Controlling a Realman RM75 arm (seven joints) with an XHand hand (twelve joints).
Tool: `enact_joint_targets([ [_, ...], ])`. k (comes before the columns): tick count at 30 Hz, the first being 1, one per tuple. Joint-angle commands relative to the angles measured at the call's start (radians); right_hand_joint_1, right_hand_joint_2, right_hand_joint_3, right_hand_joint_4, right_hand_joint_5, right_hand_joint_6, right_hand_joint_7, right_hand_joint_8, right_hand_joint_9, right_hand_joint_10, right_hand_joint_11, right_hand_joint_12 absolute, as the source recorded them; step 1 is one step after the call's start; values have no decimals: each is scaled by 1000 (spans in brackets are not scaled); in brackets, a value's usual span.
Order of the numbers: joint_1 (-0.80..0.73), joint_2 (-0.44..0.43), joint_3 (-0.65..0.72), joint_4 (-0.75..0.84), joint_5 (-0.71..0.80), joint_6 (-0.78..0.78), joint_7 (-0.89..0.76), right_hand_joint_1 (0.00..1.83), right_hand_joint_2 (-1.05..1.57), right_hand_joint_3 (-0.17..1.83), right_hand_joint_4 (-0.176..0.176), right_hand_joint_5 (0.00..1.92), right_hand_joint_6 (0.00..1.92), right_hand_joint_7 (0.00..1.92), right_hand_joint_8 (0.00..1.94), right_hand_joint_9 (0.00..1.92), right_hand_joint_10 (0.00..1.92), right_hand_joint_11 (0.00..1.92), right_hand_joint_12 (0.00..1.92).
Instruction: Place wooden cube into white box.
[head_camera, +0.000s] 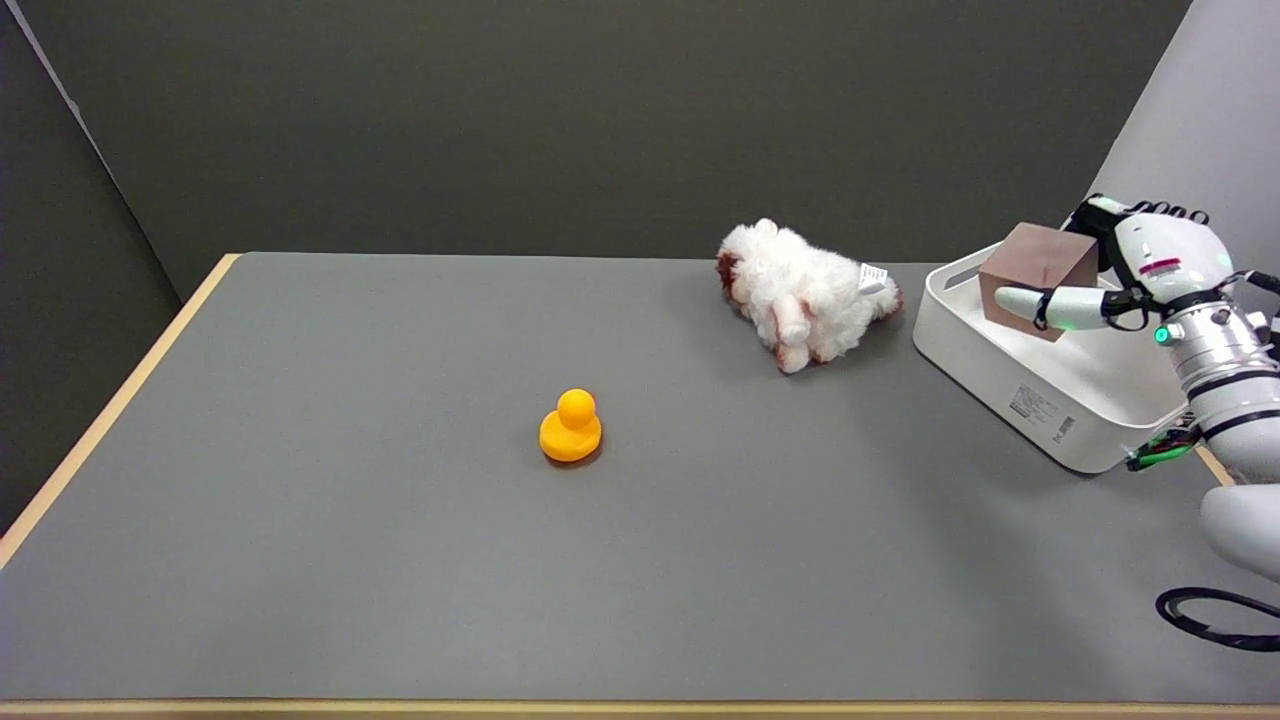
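Currently, I have the right hand (1120, 280) clamped on the brown wooden cube (1035, 275), one finger (1030, 300) laid across its near face. Hand and cube sit within the rim of the white rectangular plastic box (1010, 385); I cannot tell whether the cube touches the box floor. Left of the hand, just beside the box, lies a white fluffy plush toy (805, 295). Well apart, farther left and nearer me, stands an orange rubber duck (571, 427) on the grey table (350, 540).
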Motion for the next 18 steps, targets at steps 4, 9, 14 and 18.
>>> enact_joint_targets([
  [4,-59,-26,-43,-65,135,37,31,848,680,906,90,430,893,626,773,556,1139,307,1468],
  [9,-74,-30,-42,-32,165,85,44,813,641,918,68,318,580,496,523,376,932,132,1280],
  [14,-63,-31,-60,24,174,90,50,777,621,920,48,266,479,394,408,239,783,13,1178],
  [18,-55,-42,-68,89,174,93,50,776,613,920,45,257,461,376,390,222,766,-1,1155],
])
